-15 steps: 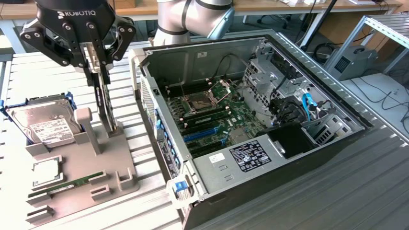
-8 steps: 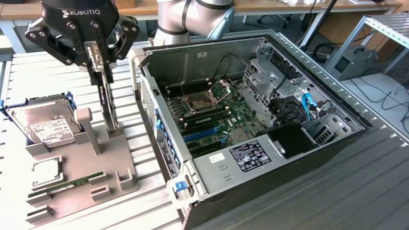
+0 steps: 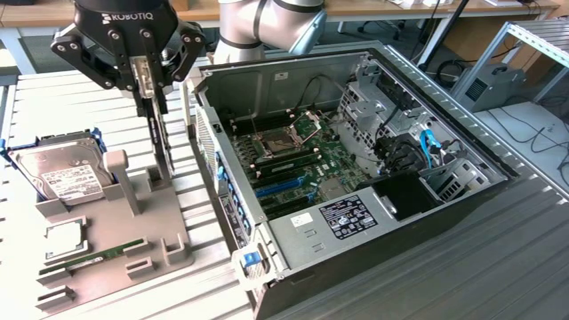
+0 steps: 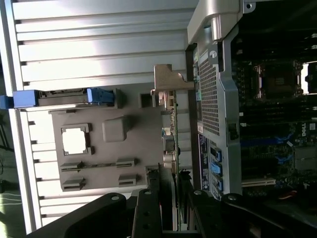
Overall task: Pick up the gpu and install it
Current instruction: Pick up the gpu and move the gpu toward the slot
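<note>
The biggest thing I see is the slatted metal tabletop (image 3: 498, 267), and on it lies the open computer case (image 3: 266, 87) with its side panel off. In the exterior view the case takes the middle and the 3 o'clock side. Inside I can see the motherboard (image 3: 302, 160), with an open processor socket and blue slots at its 7 o'clock side.

At 9 o'clock from the case stands a gray holder plate (image 3: 124, 227) with posts and pockets. It is just beside the case wall.

The gripper (image 3: 148, 100) hangs above the holder, at 11 o'clock in the exterior view. Its two fingers are pressed together on the gpu (image 3: 162, 143), one finger on each flat face.

The hard drive (image 3: 62, 177), silver with a white label, leans in a blue-edged cradle at the 10 o'clock corner of the holder.

The gpu is upright and I see it edge-on, as a thin dark strip that goes straight down from the fingers. Its lower end is at the post at the 1 o'clock part of the holder. I cannot tell if it touches the slot there or is a little above it. In the wrist view its silver bracket (image 4: 168, 82) is on the end far from the gripper, near the case corner.

A slim green RAM stick (image 3: 89, 257) lies at 7 o'clock on the holder, and a square silver chip (image 3: 62, 240) sits just above it.
</note>
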Robot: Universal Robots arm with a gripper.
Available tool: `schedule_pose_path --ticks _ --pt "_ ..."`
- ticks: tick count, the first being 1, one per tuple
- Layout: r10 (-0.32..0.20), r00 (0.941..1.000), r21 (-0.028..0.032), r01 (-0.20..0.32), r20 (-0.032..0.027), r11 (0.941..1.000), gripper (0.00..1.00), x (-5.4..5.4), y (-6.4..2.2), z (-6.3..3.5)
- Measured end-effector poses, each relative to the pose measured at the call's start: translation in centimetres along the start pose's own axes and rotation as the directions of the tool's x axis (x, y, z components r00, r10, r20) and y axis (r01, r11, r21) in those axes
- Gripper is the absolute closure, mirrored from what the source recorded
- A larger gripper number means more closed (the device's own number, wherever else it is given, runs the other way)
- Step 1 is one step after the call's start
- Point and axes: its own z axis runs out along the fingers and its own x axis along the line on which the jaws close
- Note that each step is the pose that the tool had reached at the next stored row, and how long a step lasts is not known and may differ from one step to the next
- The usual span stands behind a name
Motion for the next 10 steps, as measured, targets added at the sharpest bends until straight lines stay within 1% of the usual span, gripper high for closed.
schedule_pose_path --ticks 10 --pt "0.000 1.0000 0.0000 0.000 0.0000 1.0000 0.73 -1.3 0.10 0.03"
